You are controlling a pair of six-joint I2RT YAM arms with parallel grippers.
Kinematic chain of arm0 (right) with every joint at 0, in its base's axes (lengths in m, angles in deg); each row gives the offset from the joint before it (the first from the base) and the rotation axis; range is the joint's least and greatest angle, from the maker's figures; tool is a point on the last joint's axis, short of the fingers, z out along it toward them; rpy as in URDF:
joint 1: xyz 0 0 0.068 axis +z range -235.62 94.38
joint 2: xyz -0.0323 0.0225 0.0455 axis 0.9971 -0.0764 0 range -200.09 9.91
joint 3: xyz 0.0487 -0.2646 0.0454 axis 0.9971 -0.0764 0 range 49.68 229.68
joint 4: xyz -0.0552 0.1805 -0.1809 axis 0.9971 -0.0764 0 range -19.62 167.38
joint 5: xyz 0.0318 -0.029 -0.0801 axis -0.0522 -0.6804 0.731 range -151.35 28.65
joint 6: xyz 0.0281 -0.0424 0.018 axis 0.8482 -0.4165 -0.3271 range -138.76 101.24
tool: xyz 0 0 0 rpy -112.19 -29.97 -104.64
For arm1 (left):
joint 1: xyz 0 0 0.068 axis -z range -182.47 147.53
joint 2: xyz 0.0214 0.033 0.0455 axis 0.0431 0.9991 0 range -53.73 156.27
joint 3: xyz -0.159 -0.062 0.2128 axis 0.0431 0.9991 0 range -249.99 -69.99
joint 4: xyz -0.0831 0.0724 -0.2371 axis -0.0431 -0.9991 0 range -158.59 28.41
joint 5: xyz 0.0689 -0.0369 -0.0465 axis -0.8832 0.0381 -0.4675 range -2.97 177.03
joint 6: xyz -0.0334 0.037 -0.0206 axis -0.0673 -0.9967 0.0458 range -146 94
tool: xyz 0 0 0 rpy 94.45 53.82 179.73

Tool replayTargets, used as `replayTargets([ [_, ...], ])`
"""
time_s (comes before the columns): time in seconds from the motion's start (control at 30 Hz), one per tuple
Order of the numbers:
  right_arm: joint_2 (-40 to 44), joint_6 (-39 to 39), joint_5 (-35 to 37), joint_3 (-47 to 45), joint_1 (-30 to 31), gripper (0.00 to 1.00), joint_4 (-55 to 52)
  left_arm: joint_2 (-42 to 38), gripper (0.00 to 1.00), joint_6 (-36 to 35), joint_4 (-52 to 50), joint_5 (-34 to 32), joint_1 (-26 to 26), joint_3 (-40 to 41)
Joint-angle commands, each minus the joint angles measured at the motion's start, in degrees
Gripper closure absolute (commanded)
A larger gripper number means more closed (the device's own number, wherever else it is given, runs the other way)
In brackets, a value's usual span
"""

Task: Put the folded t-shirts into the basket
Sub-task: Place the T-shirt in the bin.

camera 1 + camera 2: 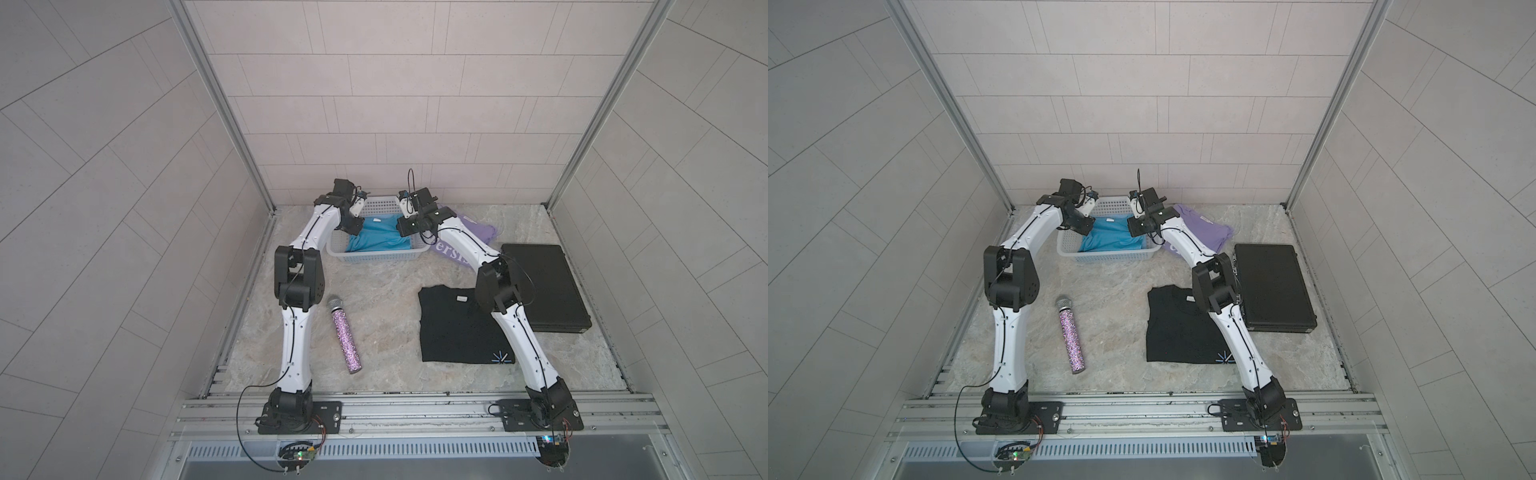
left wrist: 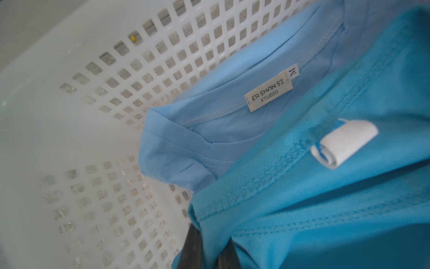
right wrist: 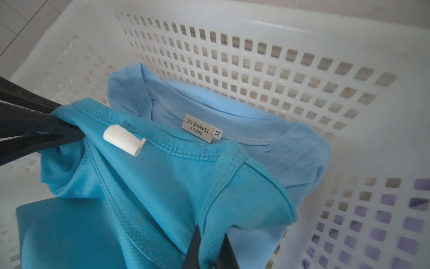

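Note:
The white basket point(image 1: 376, 254) point(image 2: 93, 111) point(image 3: 314, 46) stands at the back of the table. A light blue t-shirt point(image 2: 209, 135) point(image 3: 251, 116) lies in its bottom. Over it hangs the teal t-shirt point(image 1: 374, 239) point(image 1: 1108, 237) point(image 3: 162, 186), held up at the collar end. My left gripper point(image 2: 211, 242) point(image 1: 360, 210) is shut on one collar corner, and my right gripper point(image 3: 210, 242) point(image 1: 405, 212) is shut on the other. The black t-shirt point(image 1: 457, 328) lies flat at the front right. The lavender t-shirt point(image 1: 473, 232) lies right of the basket, partly hidden by my right arm.
A flat black hard case point(image 1: 544, 286) lies at the right edge, beside the black shirt. A glittery pink microphone point(image 1: 345, 334) lies in the front middle, next to my left arm. The back wall stands just behind the basket.

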Motion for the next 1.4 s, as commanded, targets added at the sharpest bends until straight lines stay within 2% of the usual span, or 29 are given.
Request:
replayTargets([
  [0.0, -1.1, -2.0, 1.3, 2.7, -1.3, 0.99, -1.4, 0.7, 1.0, 0.1, 0.3, -2.0, -0.4, -3.0],
  [0.27, -3.5, -3.8, 1.6, 5.5, -3.0, 0.96, -0.4, 3.1, 1.0, 0.1, 0.5, -3.3, -0.4, -5.4],
  [0.33, -3.7, -3.8, 1.4, 5.5, -3.2, 0.93, -0.4, 3.7, 0.93, 0.1, 0.6, -3.7, -0.4, -5.6],
  [0.53, -4.4, -3.8, 2.1, 6.2, -3.3, 0.71, -0.5, 5.1, 0.71, 0.4, 1.4, -7.4, 0.2, -6.6],
  [0.7, -3.3, -4.6, 3.2, 6.9, -3.4, 0.59, -0.9, 4.7, 0.58, 1.0, 3.8, -12.5, 0.3, -6.7],
  [0.9, -1.4, -5.3, 3.2, 6.5, -3.5, 0.57, -1.6, 4.3, 0.45, 0.0, 5.1, -13.5, 0.8, -7.2],
  [1.03, 0.3, -5.4, 0.1, 6.1, -3.5, 0.57, -2.9, 4.5, 0.35, -2.0, 6.7, -16.3, 1.8, -7.9],
  [1.13, 2.0, -5.9, -3.5, 5.6, -3.6, 0.57, -4.0, 4.3, 0.33, -1.5, 7.1, -18.4, 2.2, -8.7],
  [1.27, 3.0, -7.4, -8.4, 4.6, -3.2, 0.58, -4.9, 2.1, 0.33, 1.9, 1.6, -12.6, 2.2, -8.9],
  [1.37, 2.3, -7.1, -10.1, 4.2, -3.0, 0.61, -4.5, 0.7, 0.37, 4.3, -3.3, -6.2, 2.2, -7.8],
])
